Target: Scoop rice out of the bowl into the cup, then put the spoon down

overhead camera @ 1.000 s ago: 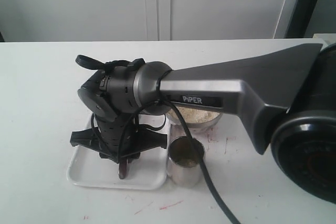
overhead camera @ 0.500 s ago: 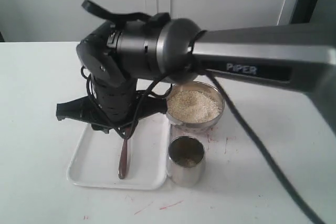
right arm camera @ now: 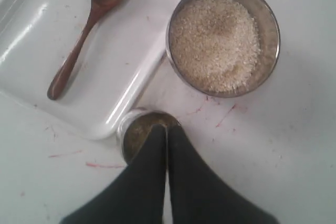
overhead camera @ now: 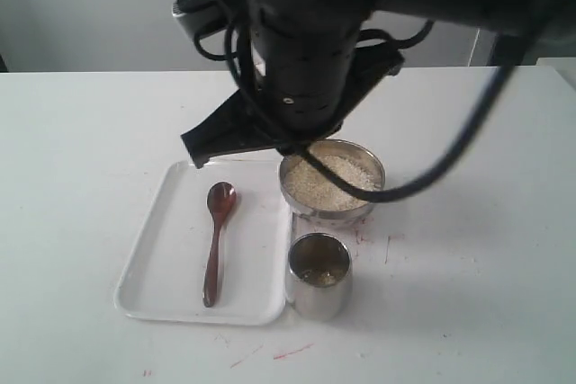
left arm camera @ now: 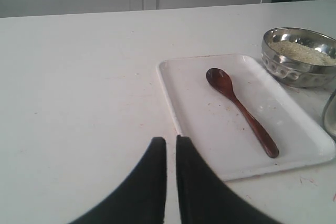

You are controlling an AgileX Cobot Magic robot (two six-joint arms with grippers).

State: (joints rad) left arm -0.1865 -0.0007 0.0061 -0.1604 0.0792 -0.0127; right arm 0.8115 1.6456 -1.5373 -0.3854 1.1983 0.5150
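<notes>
The wooden spoon (overhead camera: pixel 216 242) lies flat on the white tray (overhead camera: pixel 166 258), head toward the far side, with nothing holding it. To the right of the tray stands the steel bowl (overhead camera: pixel 334 215), filled with rice (overhead camera: pixel 328 179). The steel cup (overhead camera: pixel 317 292) stands in front of the bowl by the tray's corner, and a grainy layer shows inside it. My right gripper (right arm camera: pixel 167 128) hangs high over the cup (right arm camera: pixel 127 132), shut and empty, with the spoon (right arm camera: pixel 79 51) and the bowl (right arm camera: pixel 274 24) below it. My left gripper (left arm camera: pixel 171 139) is open and empty, above the table and well back from the tray.
The right arm's dark body (overhead camera: pixel 306 51) fills the upper middle of the exterior view, above the bowl and the tray's far edge. Red marks (overhead camera: pixel 292 350) dot the white table near the cup. A pale wall stands behind the table.
The right arm has risen from low over the tray to high above it. The spoon, which was under the gripper, now lies alone on the tray.
</notes>
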